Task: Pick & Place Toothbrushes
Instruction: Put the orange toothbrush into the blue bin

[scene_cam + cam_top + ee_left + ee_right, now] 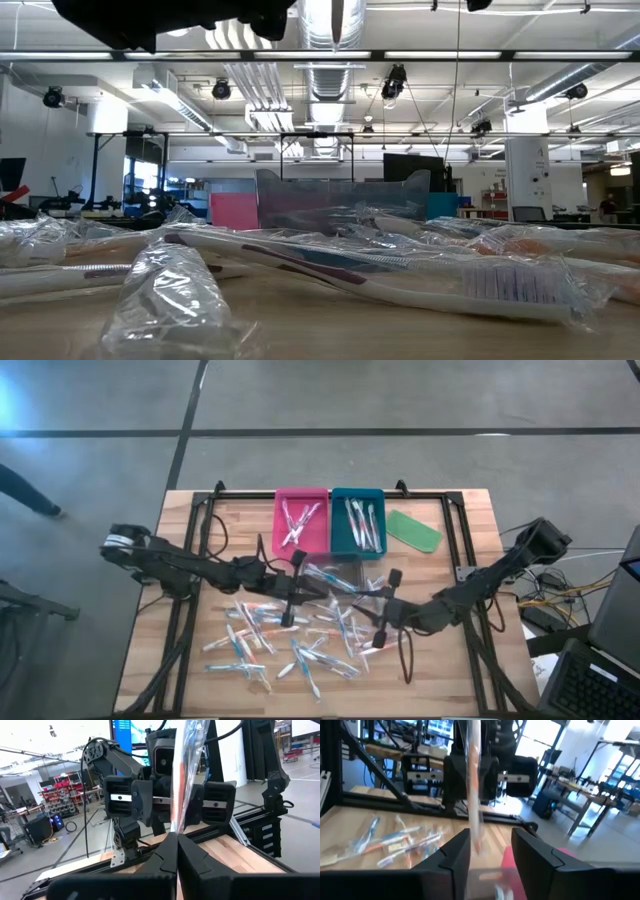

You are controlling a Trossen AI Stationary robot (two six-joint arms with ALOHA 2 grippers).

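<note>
- The wooden surface (470,660) is seen carrying a frame of dark rails, two trays at the far edge and a wide scatter of wrapped toothbrushes (270,645) across the middle and near part.
- The pink tray (301,520) is seen holding a few brushes, and the teal tray (358,520) beside it a few more; a flat green piece (414,530) lies just beside the teal tray.
- The task is judged to be at an early stage: only a handful have been placed, and dozens are left loose.
- Both arms are stretched inward from the sides, meeting near the middle, just in front of the trays, with the claws facing each other.
- The left claw (176,851) is clenched on one wrapped toothbrush (186,775), held upright between the two arms.
- The right claw (490,851) is parted, its fingers standing just short of that brush (474,785) without closing on it; a handover is judged to be in hand.
</note>
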